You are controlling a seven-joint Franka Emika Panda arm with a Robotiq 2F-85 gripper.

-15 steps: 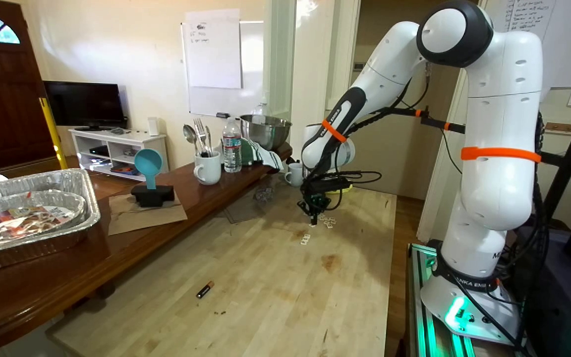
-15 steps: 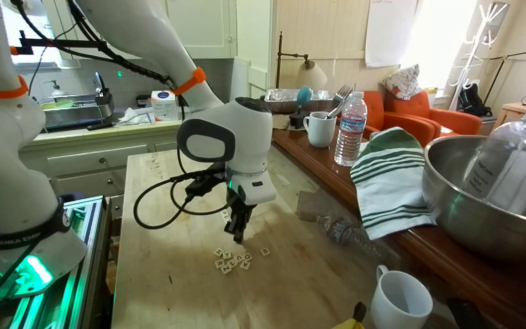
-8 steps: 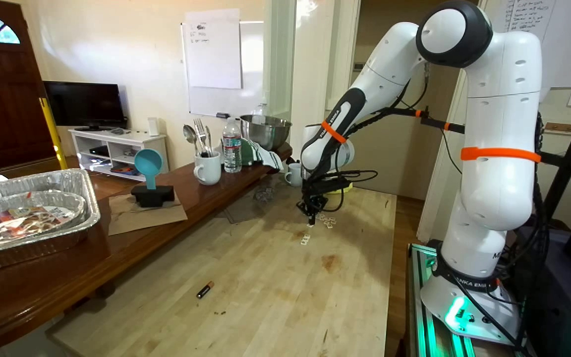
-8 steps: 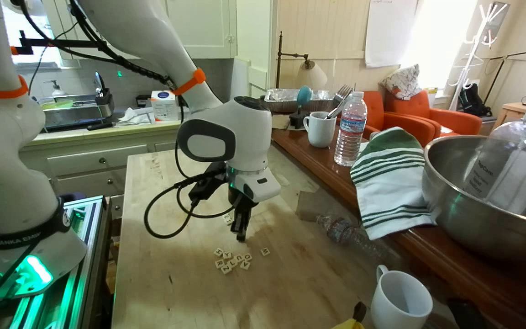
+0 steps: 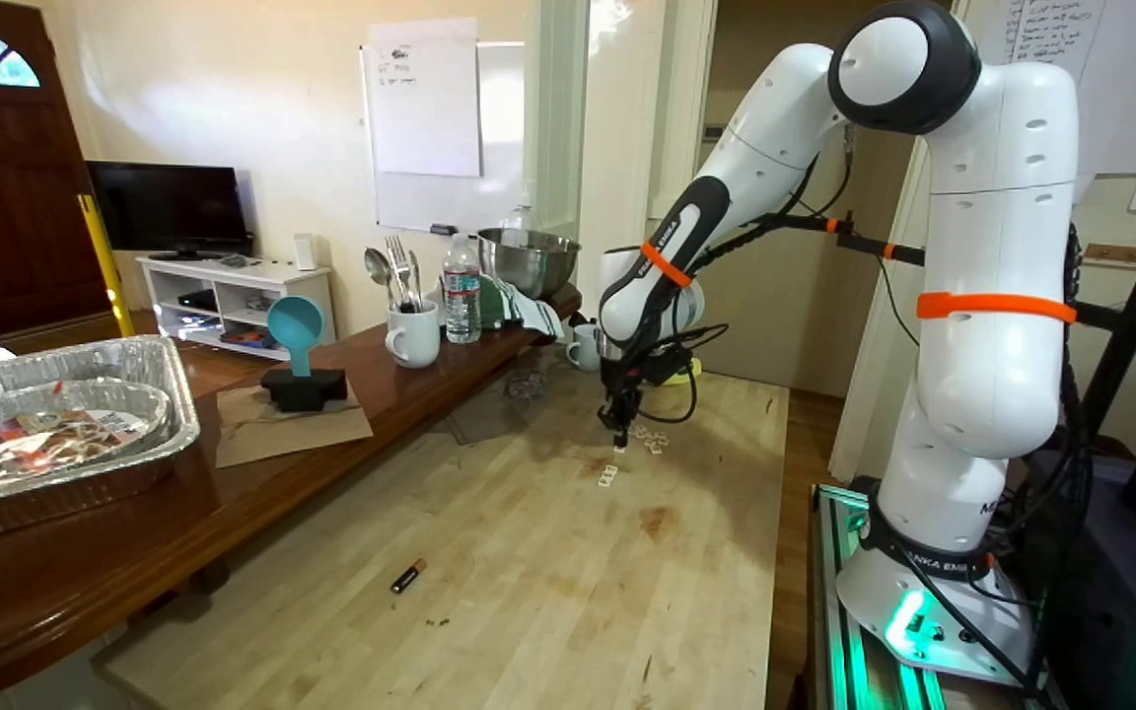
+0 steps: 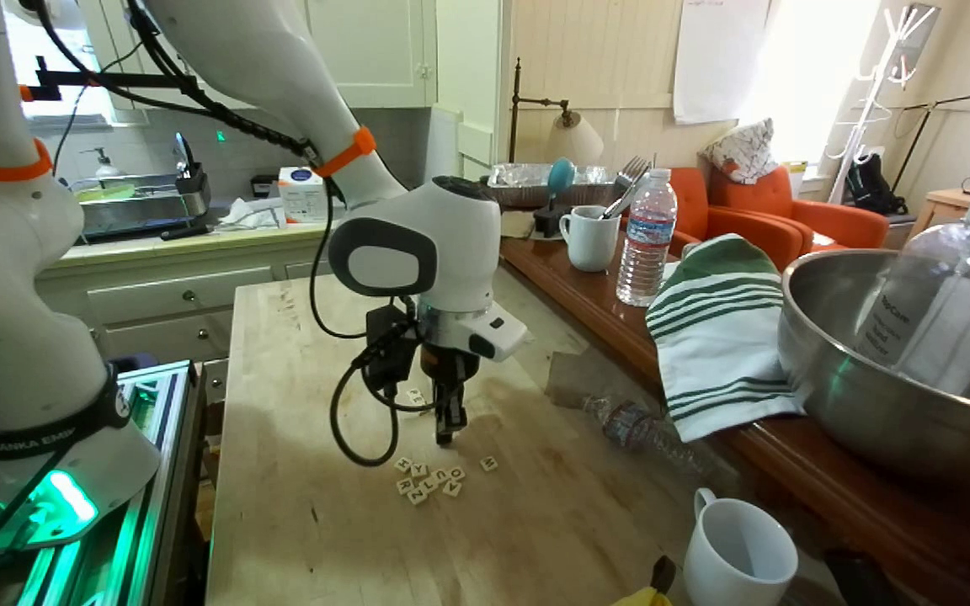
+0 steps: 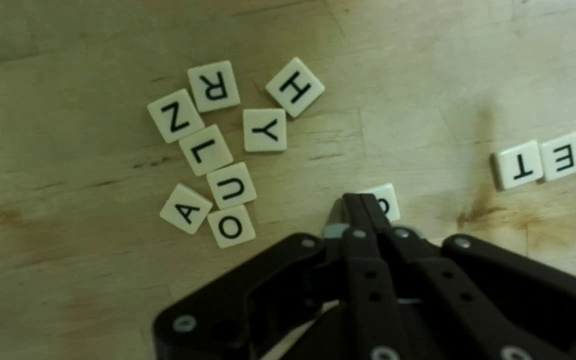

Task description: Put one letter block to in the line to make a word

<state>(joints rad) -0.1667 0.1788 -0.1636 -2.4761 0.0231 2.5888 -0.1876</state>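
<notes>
My gripper (image 7: 360, 197) is shut, its fingertips together just above the table. It points down in both exterior views (image 5: 620, 444) (image 6: 445, 439). A cream letter block (image 7: 390, 204) lies right under and beside the fingertips; a rounded part of its letter shows and the rest is hidden. I cannot tell whether the fingers touch it. The line of blocks lies to the right in the wrist view: a T block (image 7: 519, 165), an E block (image 7: 563, 155) and one cut off by the frame edge. Loose blocks lie left, including a Y block (image 7: 265, 130) and an A block (image 7: 186, 209).
A block (image 6: 488, 463) lies apart from the loose group. A battery (image 5: 408, 576) lies on the table (image 5: 529, 611). A white mug (image 6: 740, 551) and a clear bottle (image 6: 636, 425) lie near the raised wooden ledge, which holds a steel bowl (image 6: 830, 362) and a water bottle (image 6: 647, 244).
My gripper has turned about its upright axis, and its cables have swung round. Its fingertips stay near the same spot. The visible blocks have not moved.
</notes>
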